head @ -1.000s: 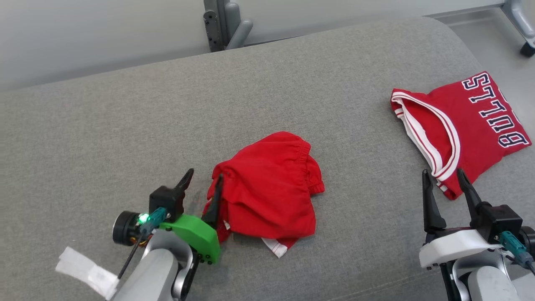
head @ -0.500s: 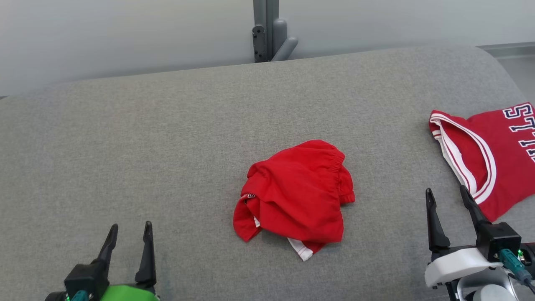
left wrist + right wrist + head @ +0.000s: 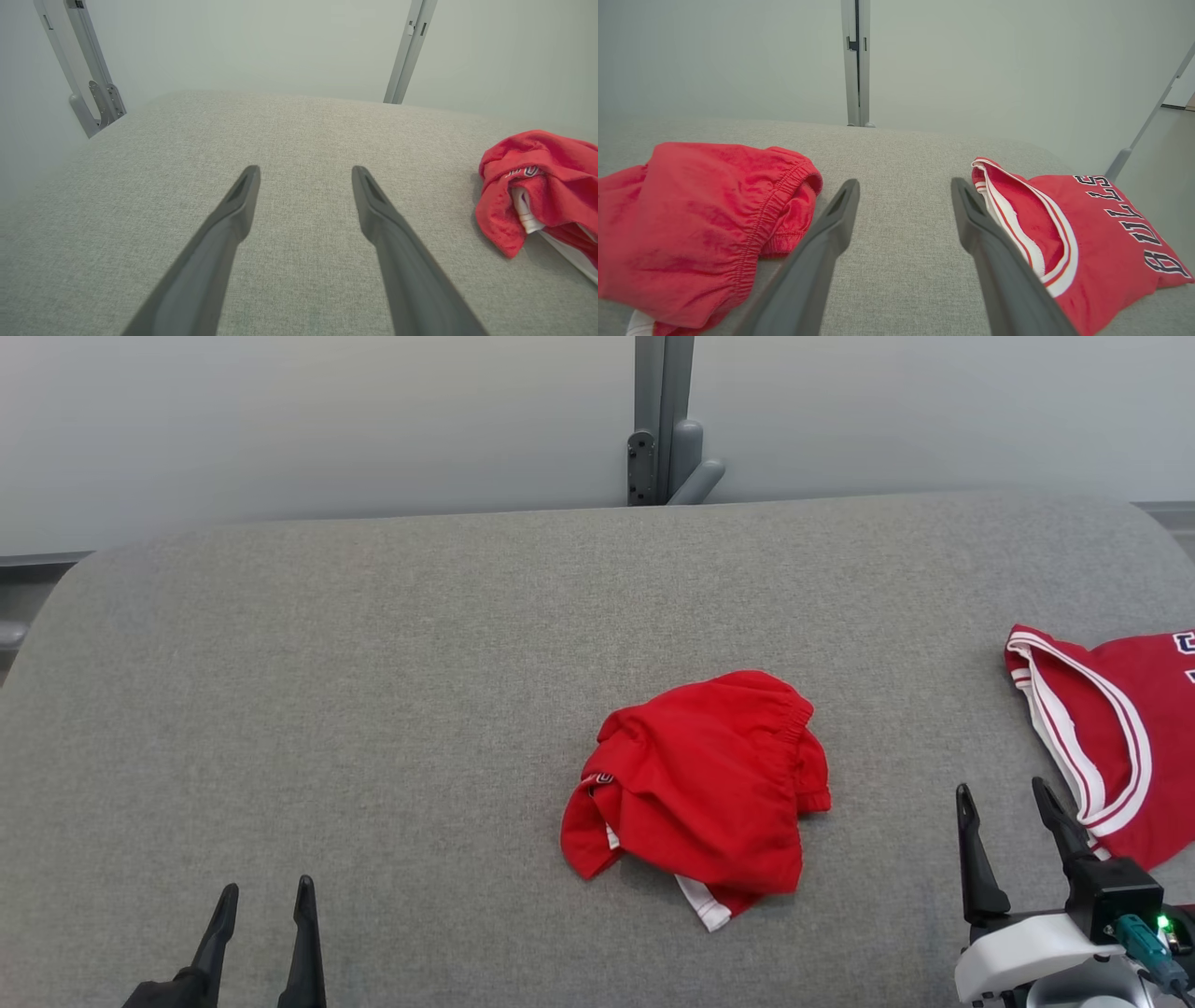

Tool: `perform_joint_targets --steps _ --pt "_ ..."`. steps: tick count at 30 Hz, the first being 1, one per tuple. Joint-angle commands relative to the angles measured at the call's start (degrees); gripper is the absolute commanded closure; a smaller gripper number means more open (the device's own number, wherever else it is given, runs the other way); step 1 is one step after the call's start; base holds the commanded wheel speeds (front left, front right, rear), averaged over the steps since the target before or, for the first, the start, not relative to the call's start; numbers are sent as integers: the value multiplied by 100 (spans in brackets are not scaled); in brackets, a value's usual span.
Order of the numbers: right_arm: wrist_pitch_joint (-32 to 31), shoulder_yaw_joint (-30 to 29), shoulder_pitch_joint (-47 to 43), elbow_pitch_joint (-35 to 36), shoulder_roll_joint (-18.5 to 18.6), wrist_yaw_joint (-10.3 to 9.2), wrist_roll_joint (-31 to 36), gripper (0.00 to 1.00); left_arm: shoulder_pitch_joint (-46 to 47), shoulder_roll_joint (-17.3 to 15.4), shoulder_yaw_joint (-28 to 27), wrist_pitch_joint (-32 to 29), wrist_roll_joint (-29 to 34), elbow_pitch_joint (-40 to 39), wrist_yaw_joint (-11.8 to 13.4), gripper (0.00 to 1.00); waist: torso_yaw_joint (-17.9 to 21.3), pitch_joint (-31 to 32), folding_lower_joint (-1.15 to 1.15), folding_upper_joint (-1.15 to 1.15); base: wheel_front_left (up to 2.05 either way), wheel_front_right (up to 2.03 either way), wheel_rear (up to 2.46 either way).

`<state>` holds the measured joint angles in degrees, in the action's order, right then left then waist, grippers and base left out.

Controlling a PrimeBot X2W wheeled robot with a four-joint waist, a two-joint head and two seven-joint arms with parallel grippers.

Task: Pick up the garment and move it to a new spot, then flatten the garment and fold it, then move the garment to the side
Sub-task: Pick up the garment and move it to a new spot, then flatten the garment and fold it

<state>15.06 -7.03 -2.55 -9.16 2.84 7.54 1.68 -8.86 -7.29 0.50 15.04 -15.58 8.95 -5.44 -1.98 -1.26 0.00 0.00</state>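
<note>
The garment, a crumpled pair of red shorts (image 3: 700, 793) with an elastic waistband and a white-striped hem poking out below, lies bunched in the middle of the grey padded surface (image 3: 373, 663). My left gripper (image 3: 265, 889) is open at the lower left, well away from the shorts. In the left wrist view its fingers (image 3: 304, 172) hold nothing, and the shorts (image 3: 542, 186) lie off to the right. My right gripper (image 3: 1001, 790) stands open and empty at the lower right. In the right wrist view it (image 3: 904, 183) sits between the shorts (image 3: 691, 219) and a jersey.
A folded red jersey (image 3: 1130, 728) with white trim and "BULLS" lettering (image 3: 1087, 233) lies at the right edge, just beyond my right gripper. A grey metal post (image 3: 665, 420) rises behind the surface's far edge. Bare grey surface spreads to the left.
The head camera has turned, shifting the whole picture. My left gripper has drawn back from the shorts' left edge to the lower left, still open. The shorts stay where they lie.
</note>
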Motion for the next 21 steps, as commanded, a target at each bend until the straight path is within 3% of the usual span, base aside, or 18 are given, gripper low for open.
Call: perform_joint_targets --steps 1,14,19,21 --pt "18 -7 -74 -23 11 -11 23 0 13 41 -48 14 70 16 -54 0 -8 10 0 0 0 0 0" --pt "18 49 9 -51 10 -11 -21 0 174 205 -209 15 489 -45 -193 0 141 -41 0 0 0 0 0" --pt "18 37 89 13 11 -11 24 0 383 206 202 14 778 -273 -200 0 268 -79 0 0 0 0 0" --pt "18 41 137 38 11 -11 26 0 551 143 674 -17 857 -352 -208 0 368 -116 0 0 0 0 0"
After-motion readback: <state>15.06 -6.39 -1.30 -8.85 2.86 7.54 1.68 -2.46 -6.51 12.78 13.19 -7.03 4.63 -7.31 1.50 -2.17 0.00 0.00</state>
